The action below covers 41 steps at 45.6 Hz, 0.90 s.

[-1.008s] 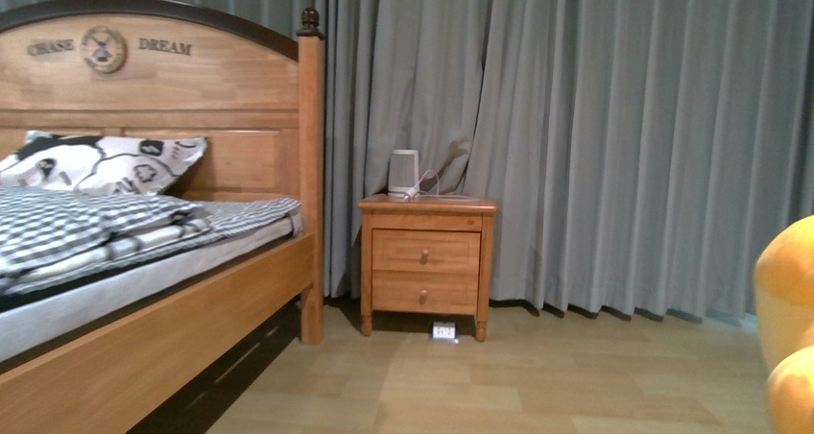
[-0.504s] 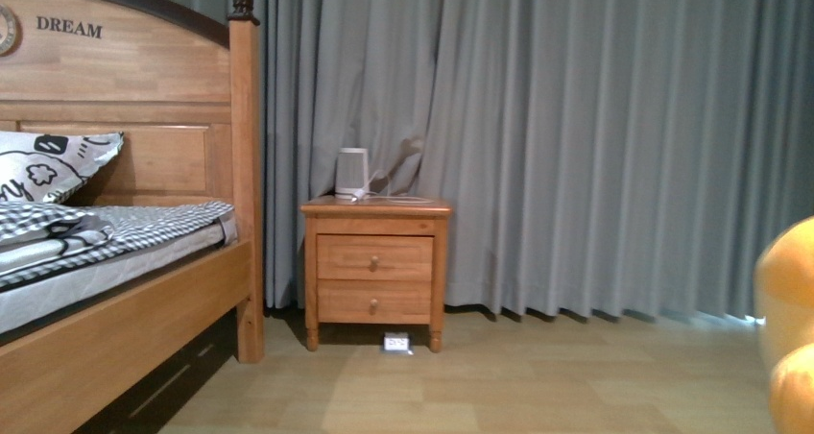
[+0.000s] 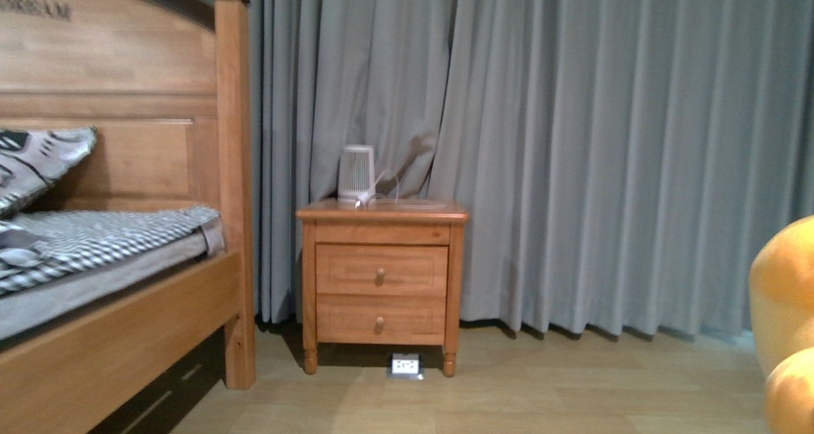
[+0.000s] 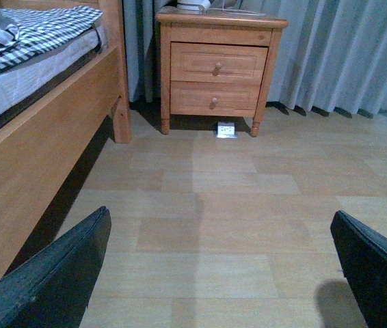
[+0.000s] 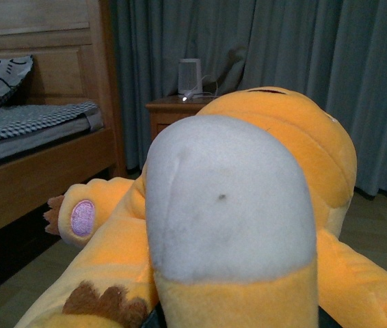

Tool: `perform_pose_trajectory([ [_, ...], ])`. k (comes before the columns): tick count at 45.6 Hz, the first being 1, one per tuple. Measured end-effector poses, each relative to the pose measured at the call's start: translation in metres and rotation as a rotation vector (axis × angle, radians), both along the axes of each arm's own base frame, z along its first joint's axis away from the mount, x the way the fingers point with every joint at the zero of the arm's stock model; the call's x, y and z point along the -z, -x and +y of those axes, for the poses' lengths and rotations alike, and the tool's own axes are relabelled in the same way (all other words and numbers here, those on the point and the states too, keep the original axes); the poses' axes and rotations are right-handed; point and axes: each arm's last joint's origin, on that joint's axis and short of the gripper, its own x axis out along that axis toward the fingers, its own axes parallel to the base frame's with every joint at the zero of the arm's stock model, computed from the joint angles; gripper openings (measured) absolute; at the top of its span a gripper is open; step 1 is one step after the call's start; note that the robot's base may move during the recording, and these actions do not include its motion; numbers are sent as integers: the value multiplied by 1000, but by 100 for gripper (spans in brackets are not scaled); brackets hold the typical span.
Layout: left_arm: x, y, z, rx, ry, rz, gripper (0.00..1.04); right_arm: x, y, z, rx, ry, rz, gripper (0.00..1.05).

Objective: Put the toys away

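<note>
- Plush animal [image 5: 316, 157], centre frame: orange-yellow, with a pale grey-white patch, a pink-lilac paw pad [image 5: 83, 219] and brown claws [image 5: 108, 301].
- Curtain [image 3: 624, 146]: plain grey-blue.
- Nightstand [image 3: 382, 271] and bed frame [image 3: 235, 165]: warm orange-brown wood grain.
- Bedding [image 3: 106, 237], left edge: black-and-white check.
- Pillow [image 3: 38, 160]: black cartoon print on white.
- Floor [image 4: 234, 205]: light tan planks.

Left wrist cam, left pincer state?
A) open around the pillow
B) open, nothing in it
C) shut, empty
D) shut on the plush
B: in the left wrist view the left pincer is spread wide, and only bare wooden floor shows in the gap.
</note>
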Motion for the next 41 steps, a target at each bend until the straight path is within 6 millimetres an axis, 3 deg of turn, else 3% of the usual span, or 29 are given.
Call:
perform_pose_trajectory([
  [41,0,0,0,0,0,1,99,0,0,0,-3,1,0,8],
])
